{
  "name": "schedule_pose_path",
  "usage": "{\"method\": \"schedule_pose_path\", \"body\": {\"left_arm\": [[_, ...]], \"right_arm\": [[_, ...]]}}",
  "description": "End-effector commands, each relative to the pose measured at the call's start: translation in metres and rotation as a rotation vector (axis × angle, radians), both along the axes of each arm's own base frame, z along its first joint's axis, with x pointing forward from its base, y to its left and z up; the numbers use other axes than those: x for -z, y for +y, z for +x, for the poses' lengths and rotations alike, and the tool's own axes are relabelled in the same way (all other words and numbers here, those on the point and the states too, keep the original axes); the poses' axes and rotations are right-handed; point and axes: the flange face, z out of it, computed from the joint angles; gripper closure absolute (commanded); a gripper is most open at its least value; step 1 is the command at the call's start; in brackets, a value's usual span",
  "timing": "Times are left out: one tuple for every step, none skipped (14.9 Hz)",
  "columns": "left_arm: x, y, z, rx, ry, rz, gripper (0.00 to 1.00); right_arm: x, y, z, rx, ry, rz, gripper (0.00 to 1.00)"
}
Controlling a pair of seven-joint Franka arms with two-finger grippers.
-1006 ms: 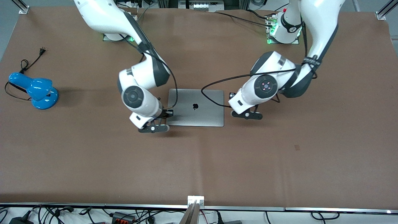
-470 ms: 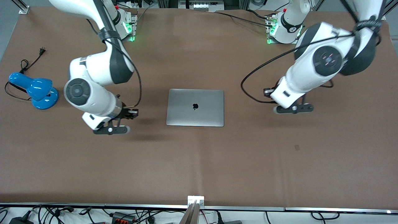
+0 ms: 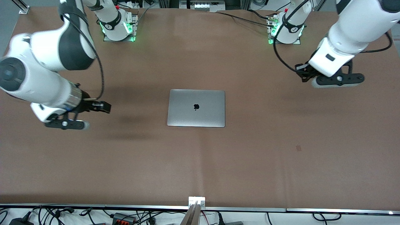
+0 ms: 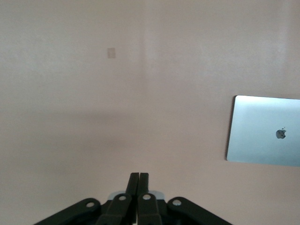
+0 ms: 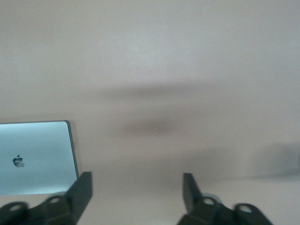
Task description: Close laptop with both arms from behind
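Observation:
The space-grey laptop (image 3: 196,107) lies shut and flat at the middle of the brown table, lid up with the black apple logo showing. It also shows in the left wrist view (image 4: 265,137) and the right wrist view (image 5: 37,157). My right gripper (image 3: 65,124) is open and empty, up over bare table toward the right arm's end, well apart from the laptop; its own view shows it too (image 5: 136,180). My left gripper (image 3: 339,80) is shut on nothing, up over bare table toward the left arm's end; its fingers touch in its own view (image 4: 139,180).
The brown table cover (image 3: 200,162) is bare around the laptop, save a small dark mark (image 3: 298,148), which also shows in the left wrist view (image 4: 111,53). A metal bracket (image 3: 197,200) and loose cables lie along the edge nearest the front camera.
Both arms have swung away from the laptop's sides, each toward its own end of the table. The right arm now covers the blue lamp. The laptop has stayed shut and still.

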Motion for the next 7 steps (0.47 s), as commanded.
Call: {"method": "schedule_pose_path", "body": {"left_arm": [[0.004,0.014,0.007,0.018,0.023,-0.010,0.88],[0.006,0.016,0.007,0.039,0.034,-0.021,0.82],[0.006,0.021,0.007,0.045,0.042,-0.023,0.79],[0.006,0.029,0.008,0.034,0.051,-0.024,0.75],[0.009,0.038,0.008,0.017,0.069,-0.036,0.72],[0.010,0.046,0.010,-0.004,0.080,-0.056,0.65],[0.010,0.051,0.012,-0.012,0.082,-0.072,0.62]], "right_arm": [[-0.031,-0.022,0.000,-0.001,0.000,-0.042,0.00],[-0.040,-0.030,0.002,-0.016,-0.018,-0.049,0.00],[-0.051,-0.036,0.001,-0.028,-0.038,-0.049,0.00],[-0.059,-0.047,0.001,-0.022,-0.053,-0.050,0.00],[-0.060,-0.050,0.002,-0.018,-0.058,-0.048,0.00],[-0.061,-0.054,0.002,-0.014,-0.062,-0.045,0.00],[-0.062,-0.058,0.002,-0.012,-0.062,-0.042,0.00]]}}
